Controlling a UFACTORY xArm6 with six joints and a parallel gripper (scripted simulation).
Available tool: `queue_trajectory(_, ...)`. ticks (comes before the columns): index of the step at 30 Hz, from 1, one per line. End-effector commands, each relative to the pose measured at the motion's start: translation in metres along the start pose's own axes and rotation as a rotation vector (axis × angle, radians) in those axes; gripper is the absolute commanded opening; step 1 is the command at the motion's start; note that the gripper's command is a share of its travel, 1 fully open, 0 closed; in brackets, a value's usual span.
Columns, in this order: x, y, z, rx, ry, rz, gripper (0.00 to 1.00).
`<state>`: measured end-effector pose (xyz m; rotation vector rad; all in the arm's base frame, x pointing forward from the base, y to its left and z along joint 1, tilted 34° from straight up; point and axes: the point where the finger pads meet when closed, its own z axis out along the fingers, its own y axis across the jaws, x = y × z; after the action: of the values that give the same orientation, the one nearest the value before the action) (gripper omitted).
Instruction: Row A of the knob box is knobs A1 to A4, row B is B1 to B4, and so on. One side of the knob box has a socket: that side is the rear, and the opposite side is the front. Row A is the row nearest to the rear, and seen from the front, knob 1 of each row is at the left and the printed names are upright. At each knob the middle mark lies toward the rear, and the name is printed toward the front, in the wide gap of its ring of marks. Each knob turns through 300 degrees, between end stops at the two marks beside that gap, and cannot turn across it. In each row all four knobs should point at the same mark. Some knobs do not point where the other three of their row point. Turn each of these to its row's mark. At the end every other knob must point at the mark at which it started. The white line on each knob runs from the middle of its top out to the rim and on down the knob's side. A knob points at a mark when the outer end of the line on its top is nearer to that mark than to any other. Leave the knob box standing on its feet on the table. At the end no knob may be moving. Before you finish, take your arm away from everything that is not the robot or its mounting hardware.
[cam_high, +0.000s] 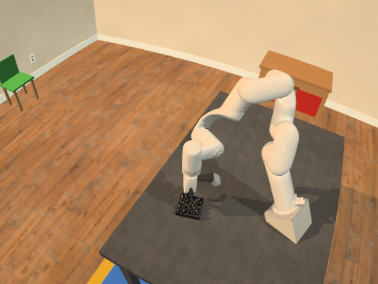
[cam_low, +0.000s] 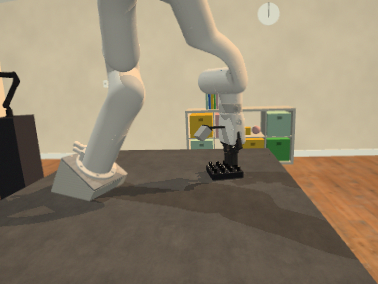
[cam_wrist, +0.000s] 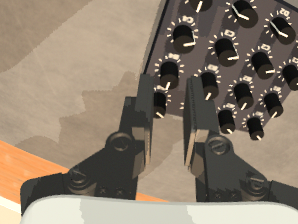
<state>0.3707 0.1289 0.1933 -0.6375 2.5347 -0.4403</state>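
The black knob box (cam_high: 190, 206) stands on its feet on the dark table, also in the exterior view (cam_low: 225, 170). In the wrist view the knob box (cam_wrist: 226, 63) shows several black knobs with white lines. My gripper (cam_wrist: 169, 95) points straight down over the box's near edge, also seen in the top and exterior views (cam_high: 190, 192) (cam_low: 231, 157). Its fingers stand a little apart on either side of an edge-row knob (cam_wrist: 160, 100), which sits close to the left finger. A gap shows between the fingers, so they do not clamp it.
The arm's base (cam_high: 289, 218) stands on the table to the right of the box. The table's edge runs across the lower left in the wrist view. A shelf with coloured bins (cam_low: 240, 129) stands beyond the table.
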Motion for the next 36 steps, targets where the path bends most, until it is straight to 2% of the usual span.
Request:
queue_trajectory(1, -0.001, 0.000, -0.012, 0.000, -0.002, 0.001, 0.19)
queue_trajectory(22, 0.000, 0.000, -0.017, 0.000, -0.002, 0.004, 0.19)
queue_trajectory(29, 0.046, 0.012, -0.034, -0.001, -0.001, 0.243, 0.19)
queue_trajectory(36, 0.050, 0.013, -0.035, -0.001, -0.001, 0.262, 0.19)
